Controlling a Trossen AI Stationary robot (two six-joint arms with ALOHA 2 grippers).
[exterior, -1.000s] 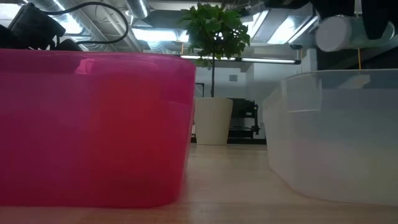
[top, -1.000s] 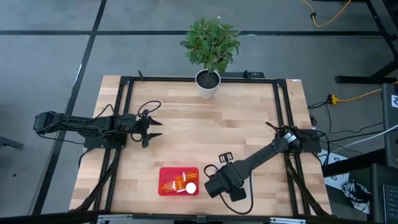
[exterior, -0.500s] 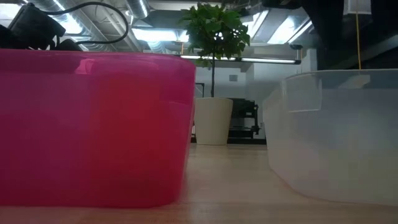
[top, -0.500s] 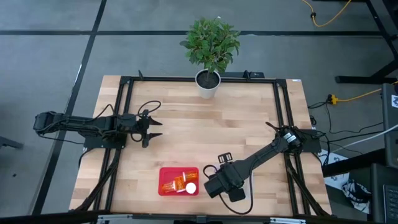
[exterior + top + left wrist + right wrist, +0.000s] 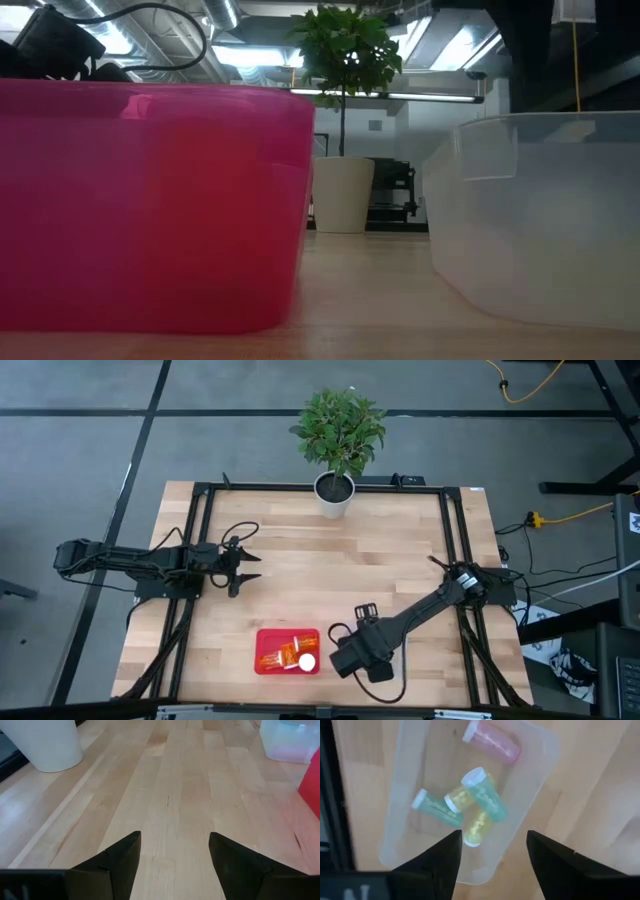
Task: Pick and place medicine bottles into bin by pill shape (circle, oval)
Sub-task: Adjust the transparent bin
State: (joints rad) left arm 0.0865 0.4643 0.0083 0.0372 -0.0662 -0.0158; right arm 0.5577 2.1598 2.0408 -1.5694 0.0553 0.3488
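A clear bin (image 5: 546, 755) lies right under my right gripper (image 5: 493, 837), which points down at it from above, open, with nothing between its fingers. In it lie a pink medicine bottle (image 5: 492, 742), two teal-green ones (image 5: 434, 806) and two yellow ones (image 5: 476, 827), all on their sides. In the high view my right gripper (image 5: 345, 657) hides that bin. Beside it the red bin (image 5: 259, 650) holds orange bottles (image 5: 282, 657) with white caps. My left gripper (image 5: 252, 567) waits open at the table's left, low over bare wood.
A potted plant (image 5: 334, 485) stands at the middle of the far edge. Black frame rails (image 5: 200, 540) run along the table's sides. Bare wood lies between the two arms. The low view is filled by the red bin's wall (image 5: 150, 200) and the clear bin's wall (image 5: 540, 220).
My right gripper has let go of a pale bottle that hung above the clear bin's rim in the low view; the bottle has dropped out of sight there. The arm itself has kept its place over the bin.
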